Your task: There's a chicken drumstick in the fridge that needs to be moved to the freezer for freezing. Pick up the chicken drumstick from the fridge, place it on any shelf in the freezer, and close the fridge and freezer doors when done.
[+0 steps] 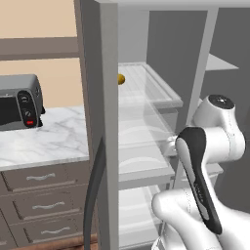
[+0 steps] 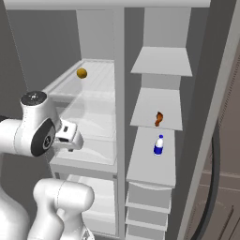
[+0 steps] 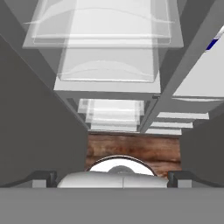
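The chicken drumstick (image 2: 159, 118), small and orange-brown, lies on a solid grey shelf (image 2: 171, 110) of the fridge (image 2: 159, 178), the narrower right compartment. The freezer (image 2: 93, 93) with its clear glass shelves stands open to the left of it. My gripper (image 3: 112, 177) is in front of the freezer's middle shelves, left of the divider and apart from the drumstick. It points down past the clear drawers, open and holding nothing, with fingertips (image 3: 43, 177) far apart. Both doors are swung open: the freezer door (image 1: 100, 97) on the left, the fridge door (image 2: 220, 108) on the right.
A small blue-and-white bottle (image 2: 159, 145) stands on the fridge shelf below the drumstick. A round yellow ball (image 2: 81, 73) rests on the upper glass shelf. Left of the fridge, a toaster oven (image 1: 19, 100) sits on a marble counter (image 1: 49, 139) over wooden drawers (image 1: 44, 205).
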